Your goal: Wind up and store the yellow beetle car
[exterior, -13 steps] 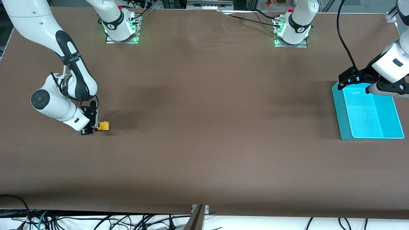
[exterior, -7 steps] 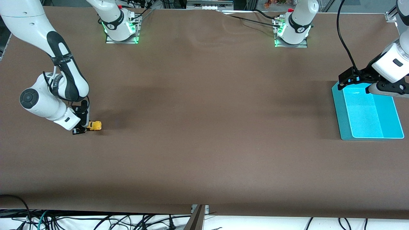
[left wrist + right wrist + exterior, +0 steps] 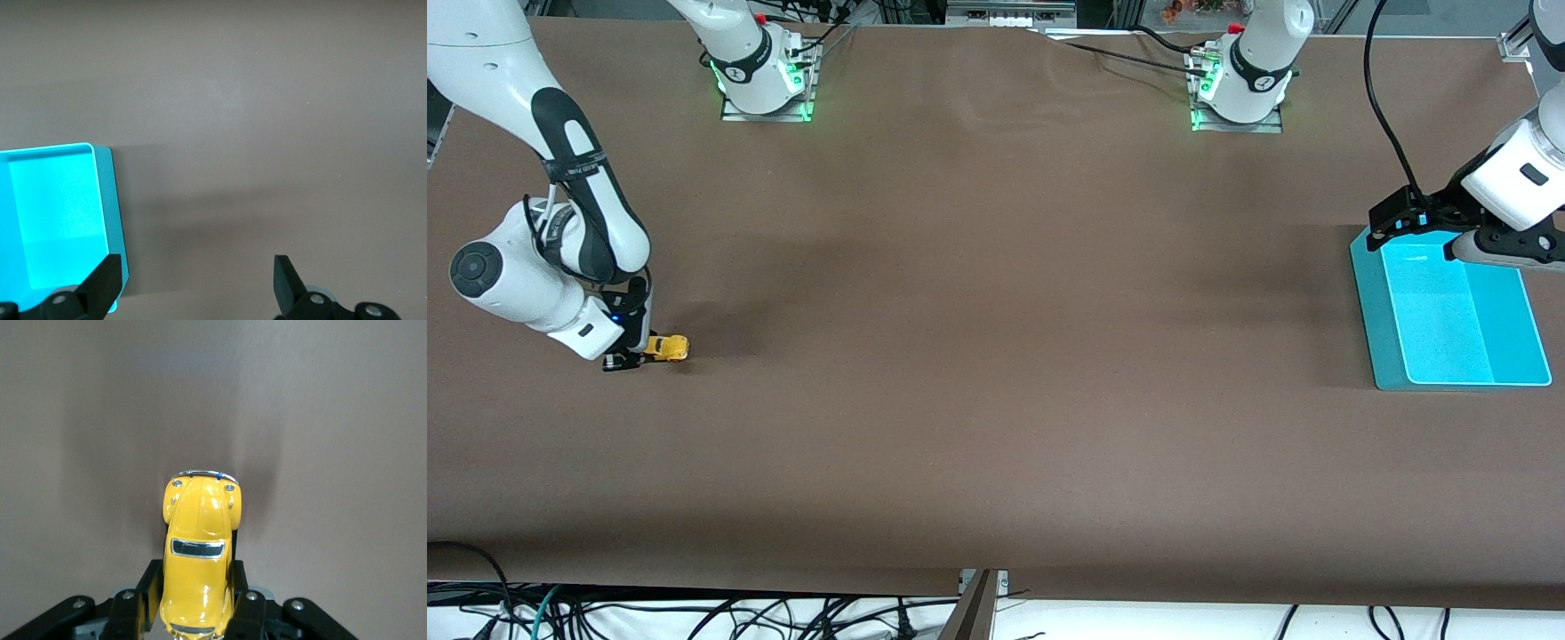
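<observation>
Front view first: my right hand [image 3: 633,357] is down at the desk [image 3: 996,356] in the middle-left of the frame, clenched around the yellow beetle car [image 3: 667,348], whose wheels look to be on the surface, at the right arm's end. Over at the right edge of the frame my left hand [image 3: 1392,218] waits above the top corner of the turquoise tray [image 3: 1371,302]. Left wrist view: both fingers spread wide with nothing between them, so that hand is released; the tray's corner sits at the lower left of that frame. Right wrist view: the car fills the bottom centre, nose pointing up the frame, the black fingers [image 3: 245,613] pinching its rear flanks. I judge this to be the winding step, with the car dragged along the desk under grip. Next I'd need to finish the pull-back, then get the car across to the tray without slipping.
</observation>
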`<action>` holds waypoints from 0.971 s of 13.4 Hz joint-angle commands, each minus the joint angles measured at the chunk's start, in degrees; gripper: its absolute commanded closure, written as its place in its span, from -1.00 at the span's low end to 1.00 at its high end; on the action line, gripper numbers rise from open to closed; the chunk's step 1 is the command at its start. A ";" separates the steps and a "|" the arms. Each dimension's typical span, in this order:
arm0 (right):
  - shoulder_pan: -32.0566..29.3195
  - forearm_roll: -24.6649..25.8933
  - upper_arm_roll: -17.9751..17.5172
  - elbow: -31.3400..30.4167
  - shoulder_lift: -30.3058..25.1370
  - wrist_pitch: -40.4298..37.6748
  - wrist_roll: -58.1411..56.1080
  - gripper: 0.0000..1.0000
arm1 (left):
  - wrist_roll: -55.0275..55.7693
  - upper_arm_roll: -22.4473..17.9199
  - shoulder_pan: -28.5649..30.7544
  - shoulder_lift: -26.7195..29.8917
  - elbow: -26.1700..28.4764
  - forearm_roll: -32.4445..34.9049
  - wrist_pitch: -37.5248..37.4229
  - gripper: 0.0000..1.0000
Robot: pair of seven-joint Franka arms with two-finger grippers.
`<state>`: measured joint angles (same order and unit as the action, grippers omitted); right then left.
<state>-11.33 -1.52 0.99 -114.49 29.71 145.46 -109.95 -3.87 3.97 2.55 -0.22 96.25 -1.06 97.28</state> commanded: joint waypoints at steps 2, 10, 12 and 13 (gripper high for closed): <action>-2.56 -0.94 -0.38 2.25 2.37 0.35 -4.12 0.25 | 0.35 0.33 0.44 -0.66 -1.42 -0.88 -0.42 -1.00; -2.74 -1.11 -0.99 5.32 2.55 -0.87 -4.75 -1.00 | 0.35 0.33 0.44 -0.66 -1.42 -0.88 -0.42 -1.00; -2.47 -1.46 -2.04 8.21 0.88 -5.76 -2.39 -1.00 | 0.35 0.33 0.44 -0.66 -1.42 -0.88 -0.42 -1.00; -2.39 -1.47 -2.13 10.75 0.44 -9.63 0.24 -1.00 | 0.35 0.33 0.44 -0.66 -1.42 -0.88 -0.42 -1.00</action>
<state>-13.72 -1.91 -0.53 -108.40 30.95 142.31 -112.26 -3.87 3.97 2.55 -0.22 96.25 -1.06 97.28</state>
